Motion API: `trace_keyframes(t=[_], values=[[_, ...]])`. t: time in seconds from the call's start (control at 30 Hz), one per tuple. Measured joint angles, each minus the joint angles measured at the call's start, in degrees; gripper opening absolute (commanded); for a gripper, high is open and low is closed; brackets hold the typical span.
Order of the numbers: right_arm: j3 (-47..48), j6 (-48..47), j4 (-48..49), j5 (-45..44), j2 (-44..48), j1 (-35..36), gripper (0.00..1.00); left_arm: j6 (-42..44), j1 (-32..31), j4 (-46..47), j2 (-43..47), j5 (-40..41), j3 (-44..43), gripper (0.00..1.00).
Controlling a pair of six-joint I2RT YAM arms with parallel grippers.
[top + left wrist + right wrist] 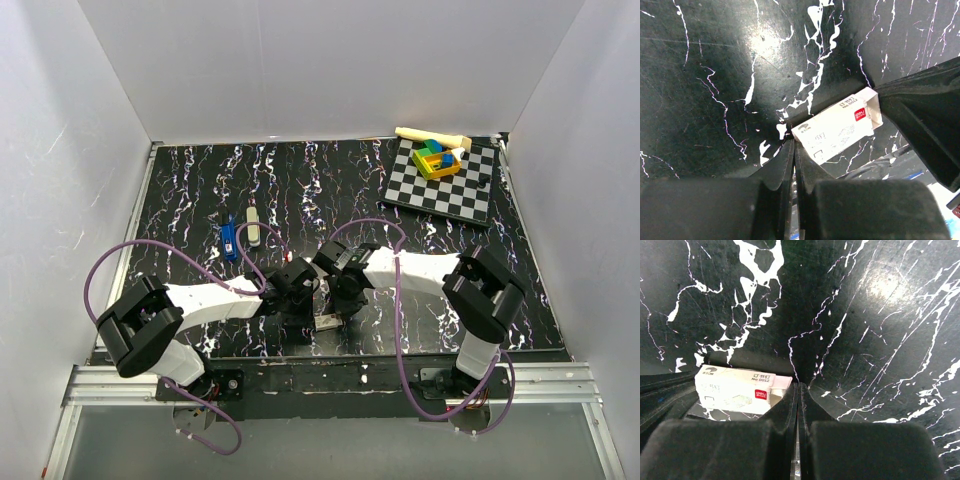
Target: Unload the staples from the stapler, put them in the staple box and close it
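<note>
One small slim dark-blue desk stapler (229, 241) is lying flat on the black white-veined worktop (300, 190), left of the middle. A pale oblong piece (253, 228) is lying just beside it; I cannot tell if it is belonging to the stapler. Nothing is touching the stapler. The left claw (793, 145) and the right claw (799, 387) are both fully closed and empty, near the worktop's front edge and well apart from it. In my judgement, one claw is steadying a small white box while the other is working at its open end flap. The small white cardboard box (837, 131) is lying between the claws, with their tips at its two ends. The checkered board (440, 185) with coloured blocks (436, 160) is lying far right, out of the way.
</note>
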State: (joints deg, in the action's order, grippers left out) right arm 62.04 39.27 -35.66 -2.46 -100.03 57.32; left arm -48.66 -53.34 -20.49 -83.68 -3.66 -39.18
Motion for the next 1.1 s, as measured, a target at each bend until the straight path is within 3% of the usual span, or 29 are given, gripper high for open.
trace_keyframes(t=[0.7, 1.0, 1.1], values=[[0.02, 4.46, 1.09, 3.69, -0.22, 0.07, 0.01, 0.09, 0.00, -0.09, 0.02, 0.09, -0.02, 0.00], [0.02, 3.80, -1.20, -1.90, 1.70, -0.92, 0.02, 0.87, -0.09, -1.81, 0.85, 3.13, -0.37, 0.00], [0.02, 3.39, -2.21, -3.87, 3.89, -1.95, 0.06, 1.33, -0.09, -3.87, 1.49, 5.20, -0.66, 0.02]])
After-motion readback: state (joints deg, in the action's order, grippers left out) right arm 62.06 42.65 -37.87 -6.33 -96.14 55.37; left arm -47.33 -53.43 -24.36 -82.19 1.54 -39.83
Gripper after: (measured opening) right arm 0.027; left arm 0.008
